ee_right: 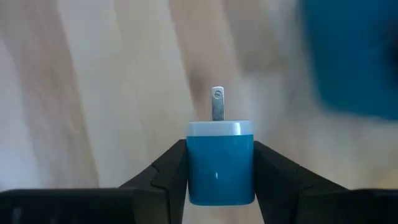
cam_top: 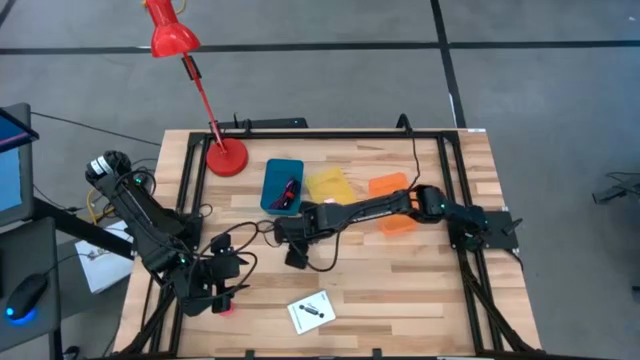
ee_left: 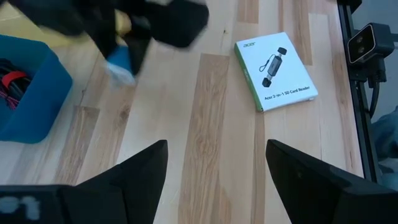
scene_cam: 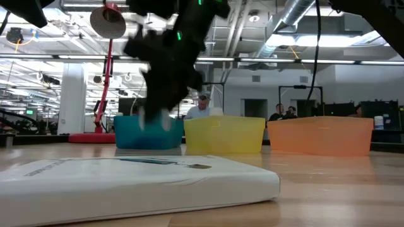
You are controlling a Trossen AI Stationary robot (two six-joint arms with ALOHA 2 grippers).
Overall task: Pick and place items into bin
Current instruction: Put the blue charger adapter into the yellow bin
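Gripping blue charger (ee_right: 220, 162), prong forward.

The high view looks straight down on the whole table (cam_top: 400, 290), while the low view sits at tabletop height, close behind the white box (scene_cam: 139, 180), facing the three bins and the room beyond. Each wrist camera peers past its own fingers at the wood — the left one shares that box (ee_left: 275, 70) and the blue bin (ee_left: 28, 93) with the overhead view.

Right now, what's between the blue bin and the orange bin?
The yellow bin sits between the blue bin and the orange bin. The low view shows all three in a row.
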